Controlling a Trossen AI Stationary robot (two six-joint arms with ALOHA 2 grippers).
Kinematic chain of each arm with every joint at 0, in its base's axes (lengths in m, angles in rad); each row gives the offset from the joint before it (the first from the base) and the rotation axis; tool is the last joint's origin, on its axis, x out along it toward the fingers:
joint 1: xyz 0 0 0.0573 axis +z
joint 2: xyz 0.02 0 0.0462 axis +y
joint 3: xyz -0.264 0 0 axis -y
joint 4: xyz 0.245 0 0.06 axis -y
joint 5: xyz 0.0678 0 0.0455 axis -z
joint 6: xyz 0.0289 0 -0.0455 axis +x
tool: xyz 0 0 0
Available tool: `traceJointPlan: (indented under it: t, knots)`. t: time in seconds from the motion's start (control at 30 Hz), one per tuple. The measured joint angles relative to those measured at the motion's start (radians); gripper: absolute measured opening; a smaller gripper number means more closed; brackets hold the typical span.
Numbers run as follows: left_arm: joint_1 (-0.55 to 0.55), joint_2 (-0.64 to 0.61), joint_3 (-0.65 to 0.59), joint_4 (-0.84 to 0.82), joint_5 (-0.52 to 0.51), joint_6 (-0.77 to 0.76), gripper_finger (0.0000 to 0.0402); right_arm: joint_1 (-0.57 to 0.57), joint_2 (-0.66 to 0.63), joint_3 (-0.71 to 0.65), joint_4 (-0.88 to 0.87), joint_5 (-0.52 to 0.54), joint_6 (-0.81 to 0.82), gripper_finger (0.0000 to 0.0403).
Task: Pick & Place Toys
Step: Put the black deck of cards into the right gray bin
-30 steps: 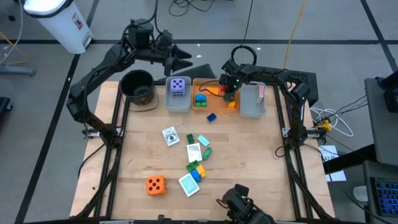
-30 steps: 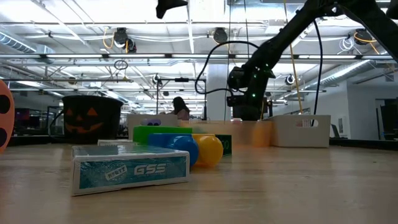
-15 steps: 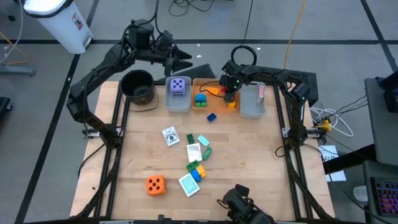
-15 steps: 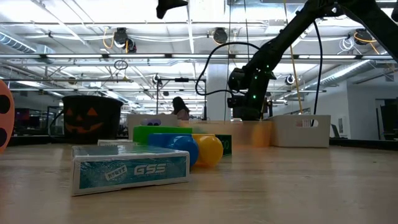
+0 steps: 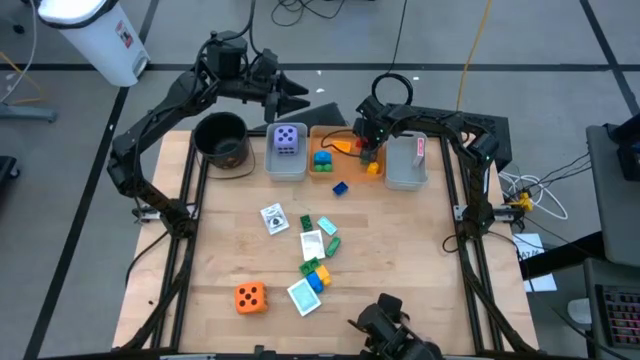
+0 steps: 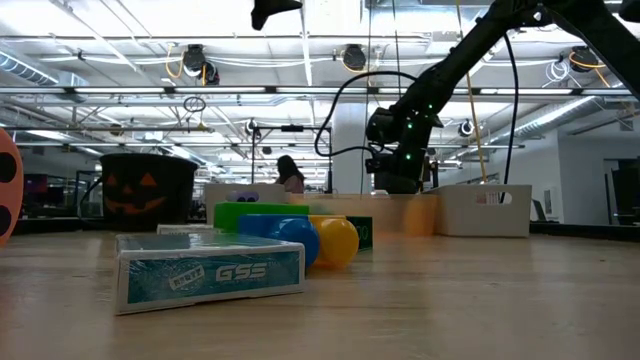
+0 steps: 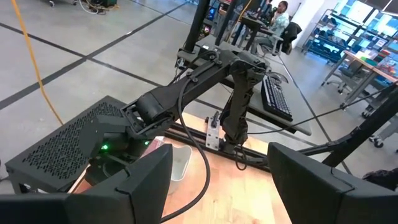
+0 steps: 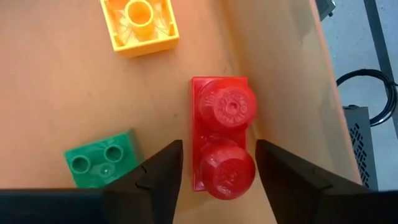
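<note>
Right gripper [image 8: 214, 165]: lowered into the orange bin [image 5: 343, 137] at the far edge of the counter [image 5: 400, 250]; jaws parted to a moderate gap and holding nothing
Red brick [image 8: 222, 134]: two-stud brick lying on the orange bin floor against its side wall, directly between the right gripper's fingers, which stand clear of it on both sides; judged to be a release position
Bin neighbours: yellow brick [image 8: 140, 23] and green brick [image 8: 101, 165] lie on the same floor, apart from the red brick
Reason for placement: bricks appear to be sorted into the orange bin, while the purple die [image 5: 287, 139] sits in the grey bin [image 5: 286, 168] beside it
Left gripper [image 5: 300, 98]: parked in the air behind the grey bin, jaws wide, holding nothing
Remaining toys: blue brick [image 5: 340, 187] just in front of the bins; cards and bricks clustered mid-counter [image 5: 313, 258]; orange die [image 5: 249, 296] near the front edge, all well apart from the right gripper
Progress estimate: partly sorted; most loose toys not yet binned
</note>
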Motion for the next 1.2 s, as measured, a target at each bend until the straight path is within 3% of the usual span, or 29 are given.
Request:
traceJointPlan:
  t: [0.37,0.7,1.0,1.2]
  knots:
    - [0.0,0.0,0.0,0.0,0.0,-0.003,0.0271,0.001,-0.058,0.0,0.027,0.003,0.048,0.0209]
    - [0.0,0.0,0.0,0.023,0.0,0.002,0.0271,0.02,-0.18,0.0,0.079,0.003,0.217,0.0208]
    - [0.0,0.0,0.0,0.123,-0.001,-0.034,0.0271,0.075,-0.281,0.0,0.218,0.002,0.413,0.0201]
    - [0.0,0.0,0.0,0.121,0.048,-0.07,0.0271,0.139,-0.329,0.0,0.341,-0.001,0.433,0.0201]
